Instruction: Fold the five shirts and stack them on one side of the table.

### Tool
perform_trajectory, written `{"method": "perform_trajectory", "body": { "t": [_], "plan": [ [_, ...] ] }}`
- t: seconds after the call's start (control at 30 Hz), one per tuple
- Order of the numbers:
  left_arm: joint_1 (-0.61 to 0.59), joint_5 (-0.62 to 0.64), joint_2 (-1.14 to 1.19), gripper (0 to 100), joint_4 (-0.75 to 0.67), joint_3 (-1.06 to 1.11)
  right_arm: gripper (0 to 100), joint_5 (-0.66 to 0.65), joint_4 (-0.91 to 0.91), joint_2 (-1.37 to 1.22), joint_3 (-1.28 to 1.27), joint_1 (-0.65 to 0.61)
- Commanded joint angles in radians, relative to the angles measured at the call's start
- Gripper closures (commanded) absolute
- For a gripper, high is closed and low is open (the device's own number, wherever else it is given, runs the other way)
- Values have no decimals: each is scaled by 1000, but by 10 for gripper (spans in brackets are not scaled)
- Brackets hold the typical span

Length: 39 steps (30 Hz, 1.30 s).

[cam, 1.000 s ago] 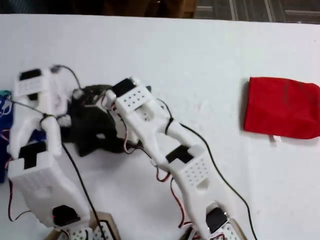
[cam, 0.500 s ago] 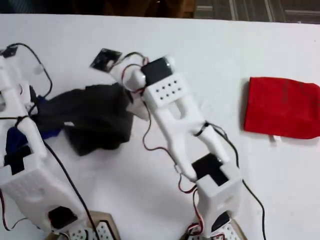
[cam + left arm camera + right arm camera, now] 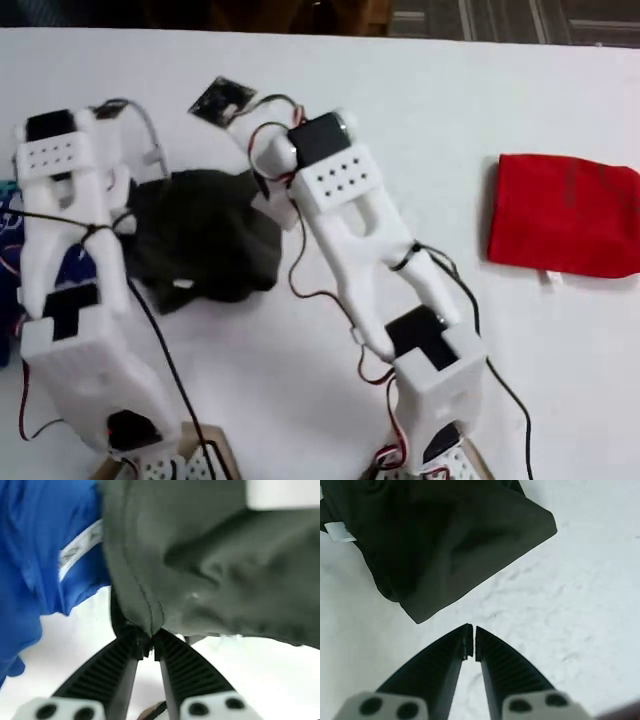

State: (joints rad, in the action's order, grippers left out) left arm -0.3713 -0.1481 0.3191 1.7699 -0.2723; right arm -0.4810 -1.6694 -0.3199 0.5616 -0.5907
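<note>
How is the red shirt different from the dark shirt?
The red shirt is bright red; the dark shirt is nearly black. The red shirt is folded into a neat rectangle; the dark shirt is crumpled. The red shirt lies alone, while the left gripper pinches the dark shirt's edge. Both lie on the white table.

1 black shirt (image 3: 205, 235), 1 red shirt (image 3: 565, 215), 1 blue shirt (image 3: 40, 555); 2 arms (image 3: 70, 300) (image 3: 370, 250); 1 table (image 3: 450, 100).
</note>
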Motion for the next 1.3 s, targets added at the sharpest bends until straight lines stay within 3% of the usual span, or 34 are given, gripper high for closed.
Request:
{"method": "perform_trajectory", "body": {
  "t": [0.0, 0.2, 0.27, 0.4, 0.63, 0.77, 0.97, 1.27],
  "plan": [
    [40, -60, -120, 959, 17, -16, 981, 14, 13, -10, 14, 10],
    [-12, -106, -272, 798, 18, -50, 981, 9, 15, -53, 18, 19],
    [6, -176, -305, 758, 17, 5, 981, 9, 18, -56, 18, 15],
    [-37, -192, -348, 755, 15, 24, 981, 14, 36, -54, 20, 12],
    [-353, -173, -351, 755, 15, -61, 981, 9, 110, -58, 11, -47],
    [-468, -250, -350, 755, 14, -42, 981, 5, 188, -119, 18, -107],
    [-545, -270, -350, 755, -37, 94, 981, -124, 193, -305, 34, -137],
    [-566, -272, -350, 755, -72, 180, 981, -133, -8, -466, 169, -12]
  ]
}}
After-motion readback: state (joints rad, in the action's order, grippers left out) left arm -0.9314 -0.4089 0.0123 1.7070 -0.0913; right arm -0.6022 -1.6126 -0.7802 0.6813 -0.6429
